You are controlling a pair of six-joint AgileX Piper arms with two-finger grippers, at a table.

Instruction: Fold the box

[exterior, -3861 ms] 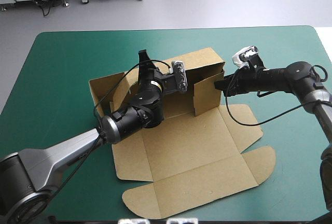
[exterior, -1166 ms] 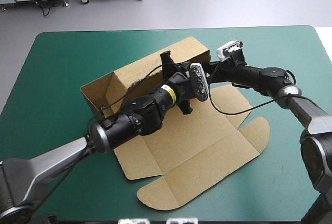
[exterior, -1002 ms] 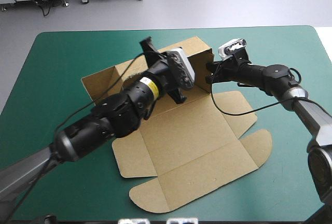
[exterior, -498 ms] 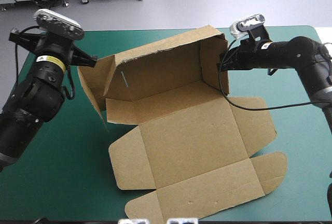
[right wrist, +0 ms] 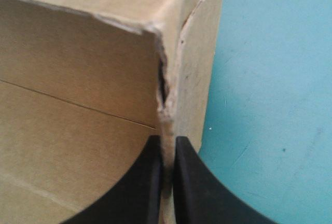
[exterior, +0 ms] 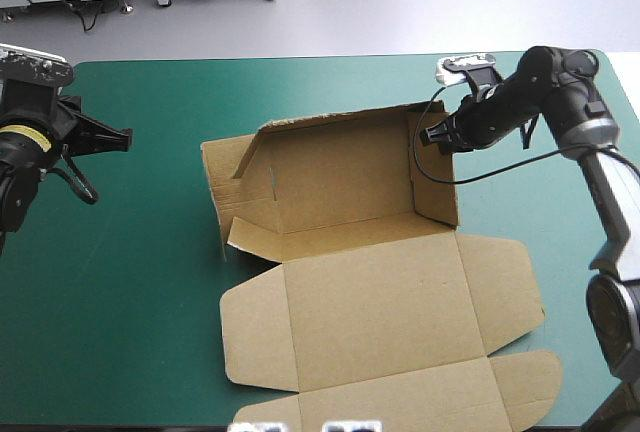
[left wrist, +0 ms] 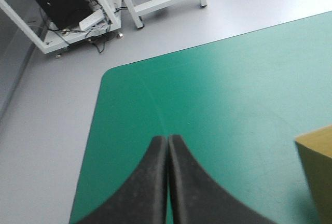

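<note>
Teal-green counter point(exterior: 130, 252) carrying a half-raised brown box point(exterior: 380, 302).
The box lies from mid-counter to the near edge, its back and right walls upright, its front panels flat. The right jaws are clenched on the right wall's top far corner. The left jaws, pressed together on nothing, hang over the counter's left edge, well apart from the box.

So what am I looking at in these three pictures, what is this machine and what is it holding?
One robot with two arms, seen by three cameras. The overhead picture shows a teal-green table with a brown box, a cut cardboard sheet: back and side walls raised, the rest flat. The other two pictures come from cameras on each wrist. The right gripper pinches the box's right wall at its upper corner. The left gripper is shut, empty, over bare cover near the table's left edge.
</note>
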